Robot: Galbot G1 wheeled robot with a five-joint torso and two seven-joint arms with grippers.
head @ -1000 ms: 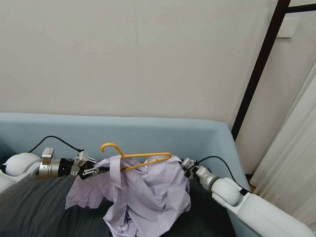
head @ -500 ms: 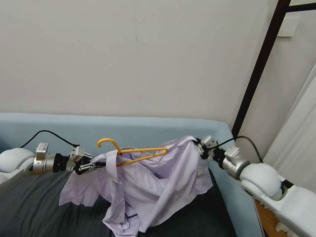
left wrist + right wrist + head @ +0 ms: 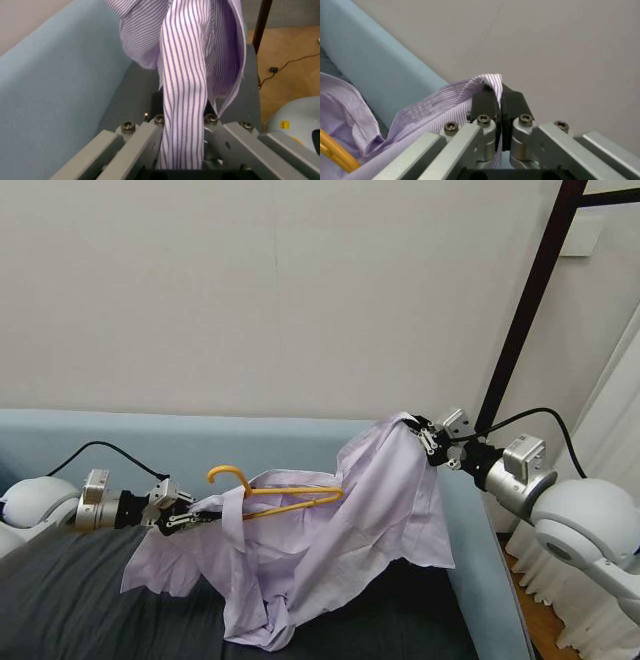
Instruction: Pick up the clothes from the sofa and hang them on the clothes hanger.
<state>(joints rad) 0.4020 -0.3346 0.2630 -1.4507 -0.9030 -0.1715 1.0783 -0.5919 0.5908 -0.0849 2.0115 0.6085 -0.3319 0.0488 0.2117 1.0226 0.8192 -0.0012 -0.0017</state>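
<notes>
While left gripper (image 3: pixel 190 518) and right gripper (image 3: pixel 425 438) each clamp the shirt (image 3: pixel 350 520), it stretches left-right above sofa (image 3: pixel 300 445); hanger (image 3: pixel 290 495) hook sits nearer left.

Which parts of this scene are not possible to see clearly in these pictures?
Hanger: head view, the shirt covers its left end; whether it sits inside the shoulders is unclear.
Left gripper: left wrist view, striped cloth hides where the pads meet.
Dark pole: head view, top cut by the picture's edge, lower end hidden behind the right gripper and the sofa.
</notes>
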